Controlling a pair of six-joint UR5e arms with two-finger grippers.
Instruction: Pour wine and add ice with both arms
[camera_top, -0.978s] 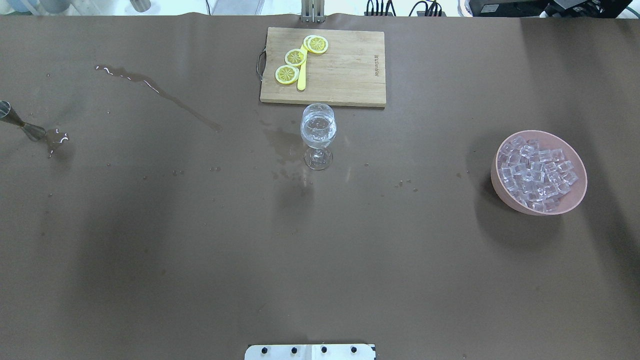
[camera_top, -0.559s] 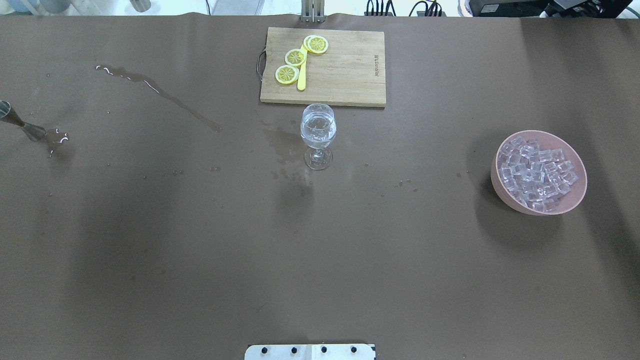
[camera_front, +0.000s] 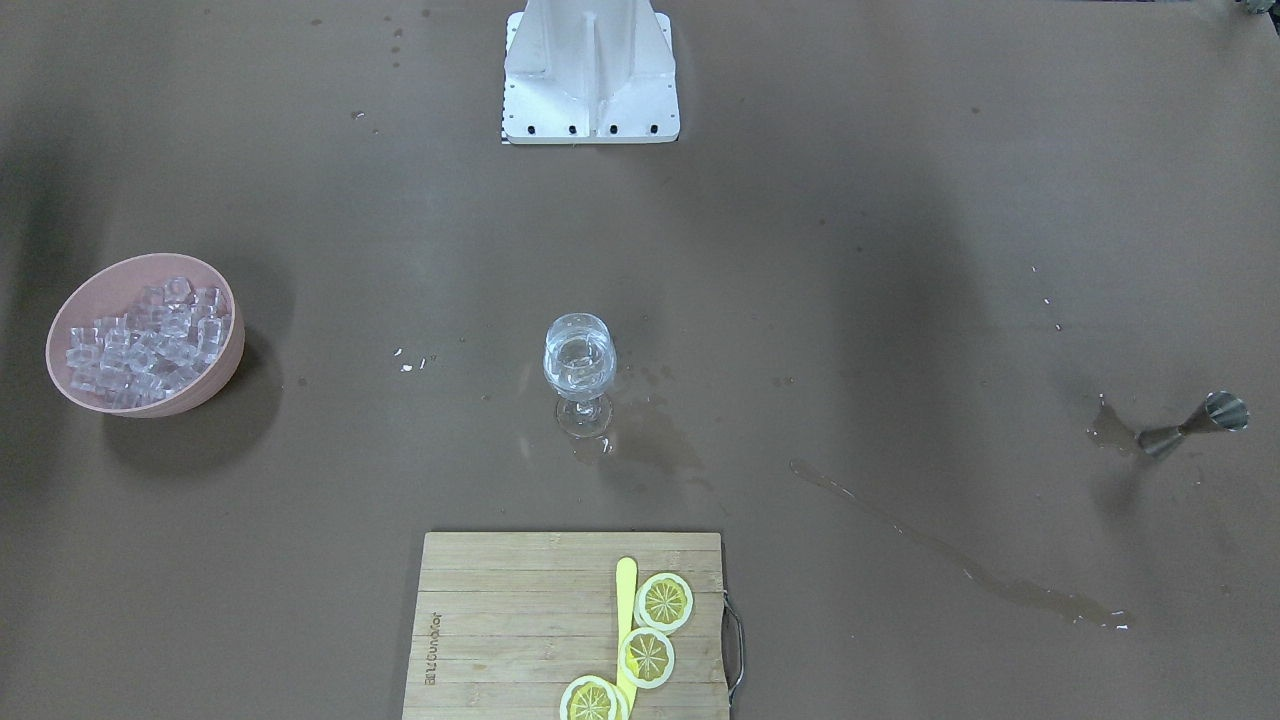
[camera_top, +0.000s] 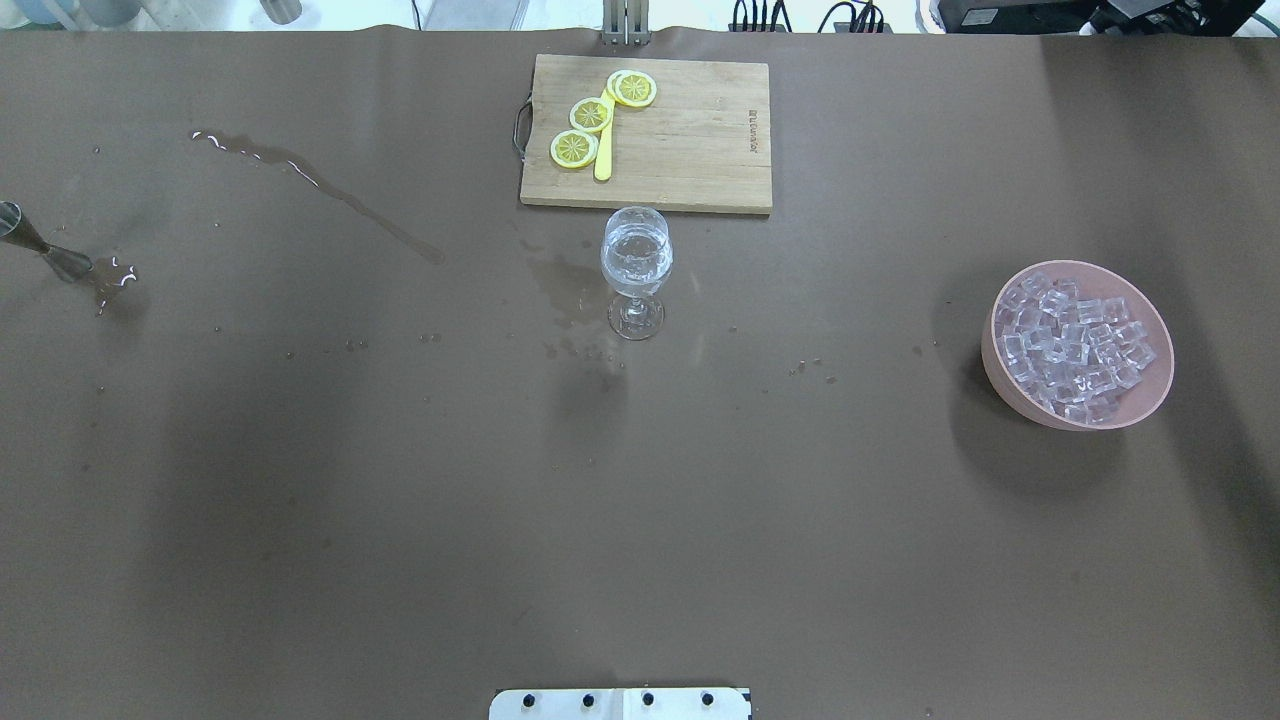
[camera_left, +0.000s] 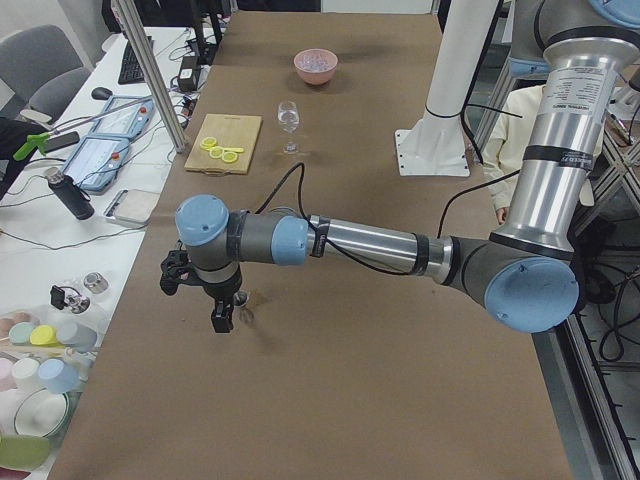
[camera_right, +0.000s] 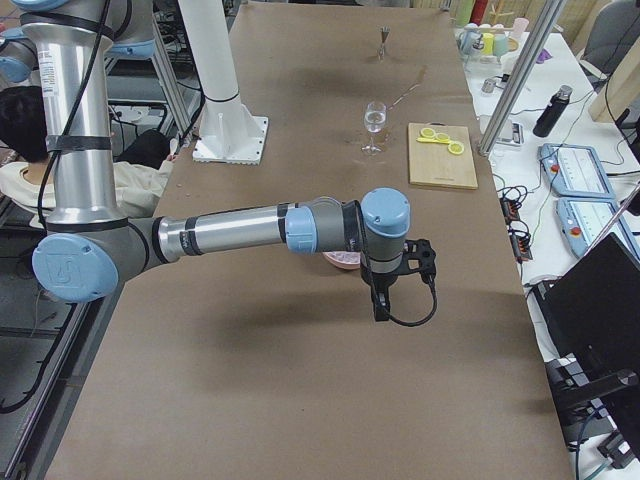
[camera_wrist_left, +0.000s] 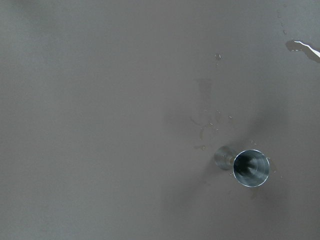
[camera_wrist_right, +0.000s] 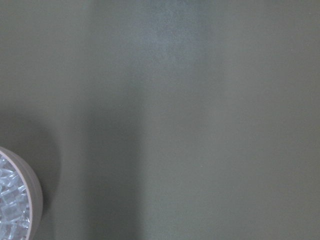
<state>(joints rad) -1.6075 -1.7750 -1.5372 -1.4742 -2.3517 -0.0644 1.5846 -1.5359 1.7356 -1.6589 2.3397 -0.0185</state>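
Left gripper (camera_left: 224, 308), right gripper (camera_right: 383, 300): can't tell if fingers are open | wine glass (camera_top: 636, 262) part-filled, ice bowl (camera_top: 1003, 385) at its 3 o'clock | risk: ice dropped from height could splash wine or tip the glass on the wet tabletop (camera_top: 560, 290)

Table cover (camera_top: 300, 520) was flat matte brown, with darker wet streak (camera_top: 330, 190) and blotches. Bowl (camera_top: 992, 350) pale pink. Ice (camera_top: 1075, 345) clear, glossy, white glints. Wine glass (camera_top: 636, 255) colourless, see-through. Cutting board (camera_top: 690, 140) light tan wood, lengthwise grain stripes, dark handle loop. Lemon slices (camera_top: 574, 149) yellow, pale rim, spoke pattern. Stick (camera_top: 603, 165) plain yellow. Jigger (camera_front: 1222, 412) bare silver metal. Left arm (camera_left: 370, 245) and right arm (camera_right: 230, 230) grey, light-blue joint caps. Left gripper (camera_left: 222, 318) and right gripper (camera_right: 381, 305) black. Base (camera_front: 590, 70) white.
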